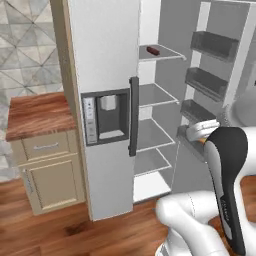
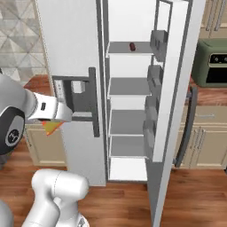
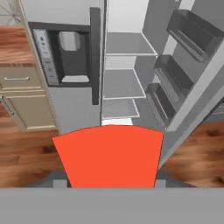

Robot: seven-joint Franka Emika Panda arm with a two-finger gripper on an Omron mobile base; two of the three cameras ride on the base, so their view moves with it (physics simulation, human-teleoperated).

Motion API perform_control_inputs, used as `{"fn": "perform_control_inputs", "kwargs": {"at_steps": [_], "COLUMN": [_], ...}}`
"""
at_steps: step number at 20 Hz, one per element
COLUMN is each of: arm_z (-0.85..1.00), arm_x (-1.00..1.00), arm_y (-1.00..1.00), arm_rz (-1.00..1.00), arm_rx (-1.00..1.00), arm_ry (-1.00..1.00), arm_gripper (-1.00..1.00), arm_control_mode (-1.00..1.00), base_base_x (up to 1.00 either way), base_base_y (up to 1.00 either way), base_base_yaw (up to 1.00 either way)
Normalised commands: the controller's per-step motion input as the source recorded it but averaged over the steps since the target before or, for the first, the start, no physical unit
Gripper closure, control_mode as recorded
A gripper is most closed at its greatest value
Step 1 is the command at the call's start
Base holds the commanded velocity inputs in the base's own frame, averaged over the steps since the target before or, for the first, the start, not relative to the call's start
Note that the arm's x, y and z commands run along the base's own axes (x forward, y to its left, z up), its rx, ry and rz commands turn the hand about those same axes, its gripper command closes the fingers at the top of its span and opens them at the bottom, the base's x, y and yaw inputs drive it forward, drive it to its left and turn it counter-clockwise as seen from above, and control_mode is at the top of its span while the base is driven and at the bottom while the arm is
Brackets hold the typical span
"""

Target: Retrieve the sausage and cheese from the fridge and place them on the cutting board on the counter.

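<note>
The fridge (image 1: 107, 60) stands w/ right door open, shelves visible. Counter (image 1: 35, 114) is to its left. Gripper (image 3: 112, 186) holds the cheese (image 3: 109, 155), jaws closed on it, in front of fridge. The sausage (image 1: 153, 50) lies on top shelf.

- We see the fridge (image 1: 105, 60) with its right door (image 2: 175, 88) swung wide, so the shelved interior lies open to a straight reach from the front.
- The left door stays closed; its dark handle (image 1: 133, 116) juts beside the opening's left edge.
- Door bins (image 3: 175, 78) on the open door stick out along the right side, narrowing that flank.
- The top shelf (image 1: 162, 54) holds only the sausage (image 1: 152, 50); the lower shelves are bare, with free height between them.
- In the hand view, the cheese (image 3: 109, 155) held at the gripper blocks the lower sightline.
</note>
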Motion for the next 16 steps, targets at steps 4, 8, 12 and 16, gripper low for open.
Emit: {"fn": "perform_control_inputs", "kwargs": {"at_steps": [4,8,12,16], "arm_z": [0.00,0.00,0.00,0.00], "arm_x": [0.00,0.00,0.00,0.00], "arm_y": [0.00,0.00,0.00,0.00], "arm_rz": [0.00,0.00,0.00,0.00], "arm_rx": [0.00,0.00,0.00,0.00], "arm_ry": [0.00,0.00,0.00,0.00], "arm_gripper": [1.00,1.00,1.00,1.00], "arm_control_mode": [1.00,1.00,1.00,1.00], "base_base_x": [-0.57,0.00,0.00,0.00], "base_base_y": [0.28,0.09,0.01,0.00], "base_base_yaw": [-0.74,-0.93,-0.95,-0.94]}}
